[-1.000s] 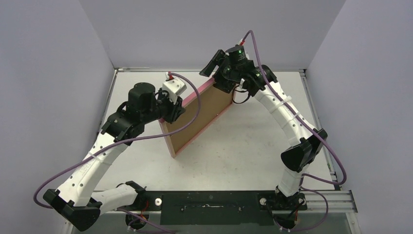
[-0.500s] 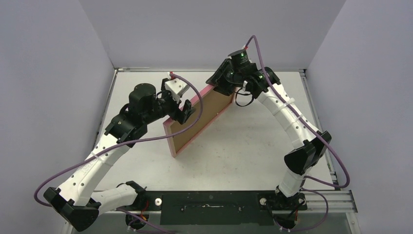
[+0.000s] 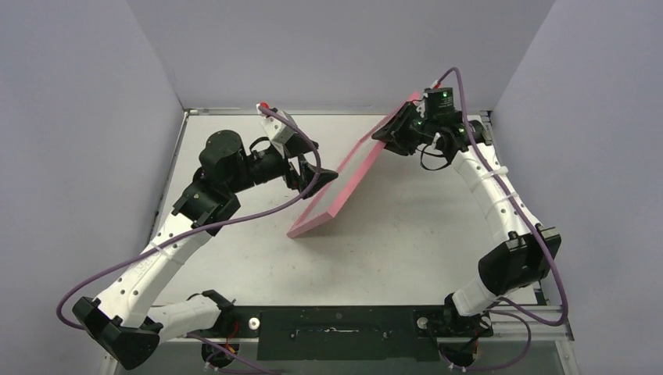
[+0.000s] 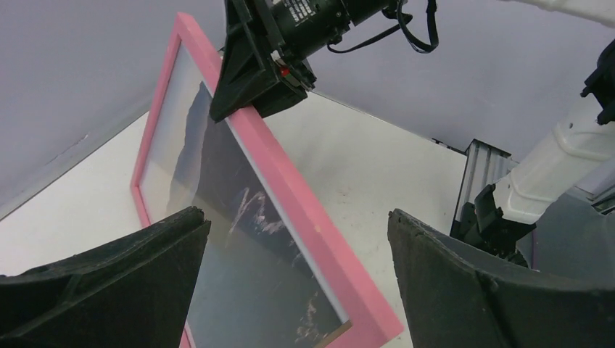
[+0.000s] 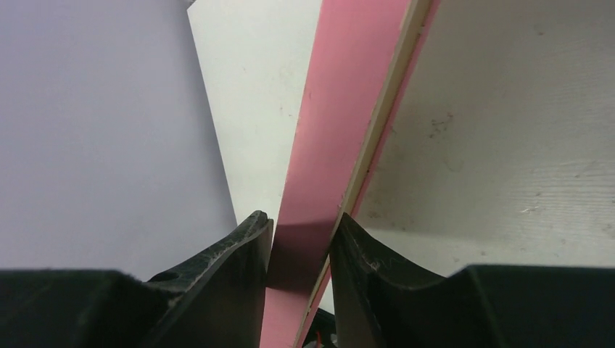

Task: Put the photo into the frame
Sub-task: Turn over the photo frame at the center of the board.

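My left gripper has just let go, its fingers spread wide just off the pink face of the frame. My right gripper has closed and now pinches the frame's high edge at one o'clock. The frame has swung over, pink front up, and its low corner seems to rest on the table at seven o'clock. The photo shows inside it, so I judge it seated. My left fingers and the purple cable crowd its nine o'clock side

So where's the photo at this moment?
In the left wrist view the photo sits inside the pink frame, which stands tilted at mid-table, its top edge clamped by the right gripper.
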`<state>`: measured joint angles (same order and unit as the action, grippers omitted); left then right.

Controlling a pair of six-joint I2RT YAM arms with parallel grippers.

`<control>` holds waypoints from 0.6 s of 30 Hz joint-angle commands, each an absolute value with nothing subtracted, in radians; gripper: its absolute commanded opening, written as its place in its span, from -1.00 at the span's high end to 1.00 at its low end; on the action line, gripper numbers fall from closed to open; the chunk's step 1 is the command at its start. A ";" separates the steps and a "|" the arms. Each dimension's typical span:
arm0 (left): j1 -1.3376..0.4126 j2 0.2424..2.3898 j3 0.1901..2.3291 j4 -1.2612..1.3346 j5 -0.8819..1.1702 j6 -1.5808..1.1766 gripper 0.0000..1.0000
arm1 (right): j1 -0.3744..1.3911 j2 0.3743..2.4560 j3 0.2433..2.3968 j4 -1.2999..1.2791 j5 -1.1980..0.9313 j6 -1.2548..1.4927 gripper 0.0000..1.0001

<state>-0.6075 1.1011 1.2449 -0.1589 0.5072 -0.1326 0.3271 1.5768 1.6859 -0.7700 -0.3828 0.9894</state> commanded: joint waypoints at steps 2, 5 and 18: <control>-0.571 1.156 1.227 -0.111 0.431 -0.195 -0.87 | 0.261 1.513 1.545 -0.569 -0.523 0.859 0.57; -0.495 1.218 1.225 -0.148 0.392 -0.278 -0.87 | 0.247 1.497 1.455 -0.469 -0.582 0.853 0.56; -0.131 1.583 1.218 -0.385 0.368 -0.348 -0.79 | 0.232 1.564 1.091 -0.099 -0.757 0.808 0.50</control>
